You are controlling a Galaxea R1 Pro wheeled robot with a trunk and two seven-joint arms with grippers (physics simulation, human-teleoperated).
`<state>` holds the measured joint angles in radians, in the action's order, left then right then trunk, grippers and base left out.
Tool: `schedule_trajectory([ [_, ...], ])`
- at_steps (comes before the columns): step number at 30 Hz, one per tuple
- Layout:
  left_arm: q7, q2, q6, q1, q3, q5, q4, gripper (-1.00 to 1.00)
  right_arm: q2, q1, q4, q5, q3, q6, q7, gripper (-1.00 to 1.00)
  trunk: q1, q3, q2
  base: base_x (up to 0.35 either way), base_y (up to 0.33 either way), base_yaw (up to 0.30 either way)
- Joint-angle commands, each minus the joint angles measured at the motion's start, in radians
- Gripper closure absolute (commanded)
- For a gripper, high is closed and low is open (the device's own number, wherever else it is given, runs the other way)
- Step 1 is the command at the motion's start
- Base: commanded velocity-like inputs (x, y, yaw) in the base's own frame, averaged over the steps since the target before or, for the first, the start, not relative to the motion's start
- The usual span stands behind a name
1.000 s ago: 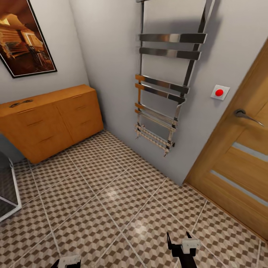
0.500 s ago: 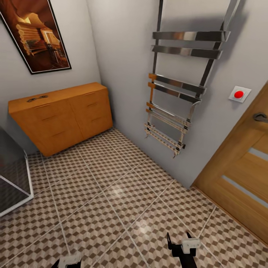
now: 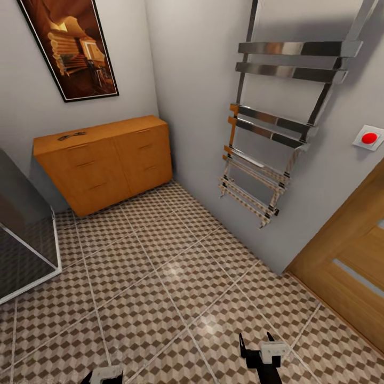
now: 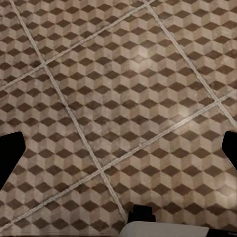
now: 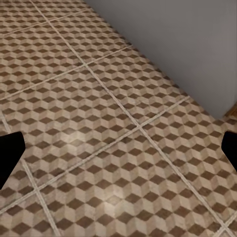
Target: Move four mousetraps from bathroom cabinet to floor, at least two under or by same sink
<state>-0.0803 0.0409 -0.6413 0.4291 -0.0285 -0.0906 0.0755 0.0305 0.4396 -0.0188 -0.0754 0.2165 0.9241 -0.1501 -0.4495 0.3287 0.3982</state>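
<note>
The orange-brown cabinet [image 3: 104,160] stands against the far wall at the upper left of the head view, all its fronts shut. A small dark shape lies on its top near the left end, too small to make out as a mousetrap. The cube-patterned bathroom floor [image 3: 160,277] stretches from the cabinet to me. My right gripper [image 3: 258,341] hangs open and empty low over the tiles at the bottom of the head view. In the wrist views my left gripper [image 4: 118,153] and right gripper [image 5: 118,148] are both wide open above bare tiles.
A chrome towel rail [image 3: 282,133] hangs on the right wall, with a red button [image 3: 369,138] and a wooden door [image 3: 346,256] beyond it. A glass shower enclosure [image 3: 24,234] stands at the left. A framed picture [image 3: 72,45] hangs above the cabinet.
The head camera has turned left, so the whole picture has shifted right and more of the shower glass shows. Both grippers keep their place and stay open.
</note>
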Motion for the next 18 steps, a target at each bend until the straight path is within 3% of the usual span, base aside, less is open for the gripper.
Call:
schedule_trajectory([
  [1, 0.003, -0.001, -0.006, 0.002, -0.003, -0.009, 0.004, -1.0, 0.0, 0.001, 0.001, -0.007, 0.009, 0.003, -0.003, -1.0, -0.001, 0.002, 0.002, 0.0, 0.0, 0.156],
  [18, 0.002, 0.007, -0.006, 0.002, -0.002, -0.01, 0.006, -1.0, 0.002, 0.001, 0.001, -0.007, 0.009, 0.002, -0.003, -1.0, -0.001, 0.012, 0.002, 0.0, 0.0, 0.155],
])
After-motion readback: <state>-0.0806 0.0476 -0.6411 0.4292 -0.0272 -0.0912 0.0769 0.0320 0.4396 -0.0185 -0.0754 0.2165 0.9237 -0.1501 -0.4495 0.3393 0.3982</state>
